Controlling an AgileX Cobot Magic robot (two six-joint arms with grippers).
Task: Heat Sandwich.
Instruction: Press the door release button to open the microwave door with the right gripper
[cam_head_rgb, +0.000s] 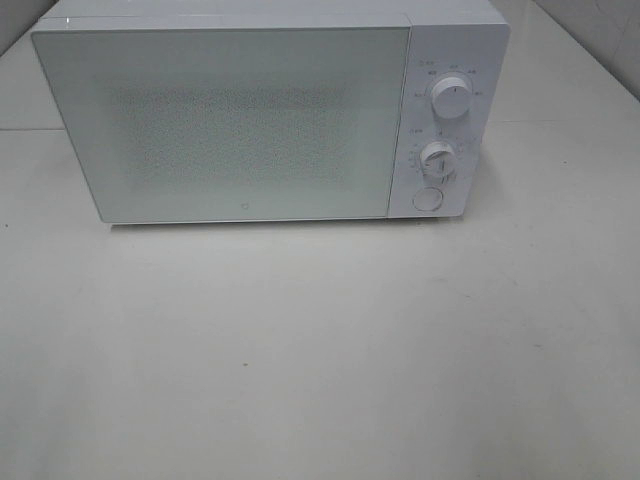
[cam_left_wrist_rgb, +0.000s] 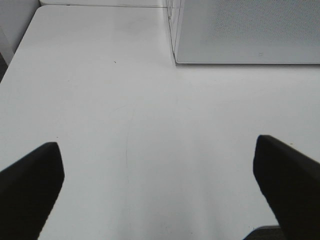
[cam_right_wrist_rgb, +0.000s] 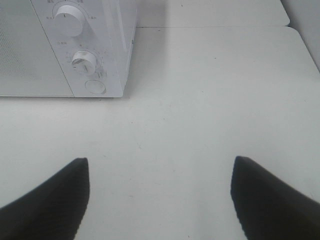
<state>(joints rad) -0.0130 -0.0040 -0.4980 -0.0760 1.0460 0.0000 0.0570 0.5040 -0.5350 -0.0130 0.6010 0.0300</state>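
- Left gripper (cam_left_wrist_rgb: 157, 145) hangs over the bare white table (cam_left_wrist_rgb: 100, 100) with its two dark fingers spread wide apart, and it holds nothing.
- To its right stands the white microwave (cam_head_rgb: 250, 120), with its door (cam_head_rgb: 220, 120) closed. The door panel is frosted, so I cannot see inside.
- On the right side of the microwave there is an upper knob (cam_head_rgb: 451, 98), a lower knob (cam_head_rgb: 438, 157) and, under them, a round button (cam_head_rgb: 428, 199).
- Right gripper (cam_right_wrist_rgb: 160, 161) is near that control panel, above the table. Its fingers are also spread apart, with nothing between them.
- I cannot find the sandwich in any view. Whether it is behind the closed door, I cannot tell.
- I judge that a sandwich is light and soft: the bread squashes under a strong pinch and the filling can slide out. A gentle hold across the firmer crust edges, keeping it level, seems safest to me.
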